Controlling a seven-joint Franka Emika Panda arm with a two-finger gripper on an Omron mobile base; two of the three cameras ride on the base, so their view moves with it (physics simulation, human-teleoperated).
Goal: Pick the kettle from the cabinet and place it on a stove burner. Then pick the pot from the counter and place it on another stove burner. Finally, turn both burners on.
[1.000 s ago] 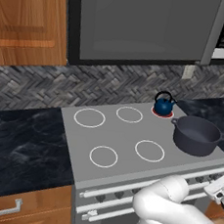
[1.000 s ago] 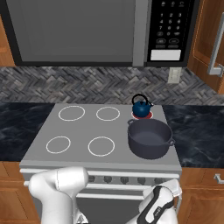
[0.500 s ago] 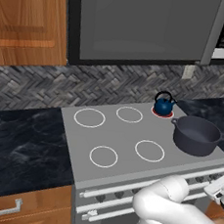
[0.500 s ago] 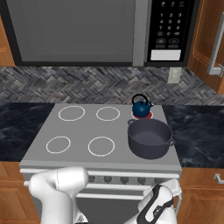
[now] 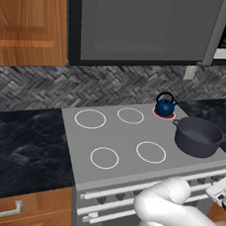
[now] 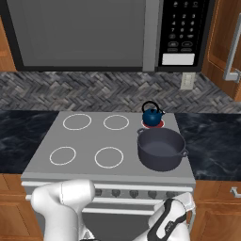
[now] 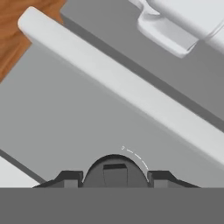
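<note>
Only the hand has turned slightly since the earlier frame. Gripper (image 7: 113, 175) pinches a dark stove knob (image 7: 114, 171) between its fingers; pot (image 6: 161, 148) and kettle (image 6: 152, 114) stand above it, on the cooktop (image 6: 84, 141).

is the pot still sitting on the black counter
No, the pot sits on the grey cooktop at its front right, just in front of the kettle.

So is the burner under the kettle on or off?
On. The ring under the kettle glows red around its base in both base views, while the other burner rings are plain white outlines on the grey stovetop.
</note>
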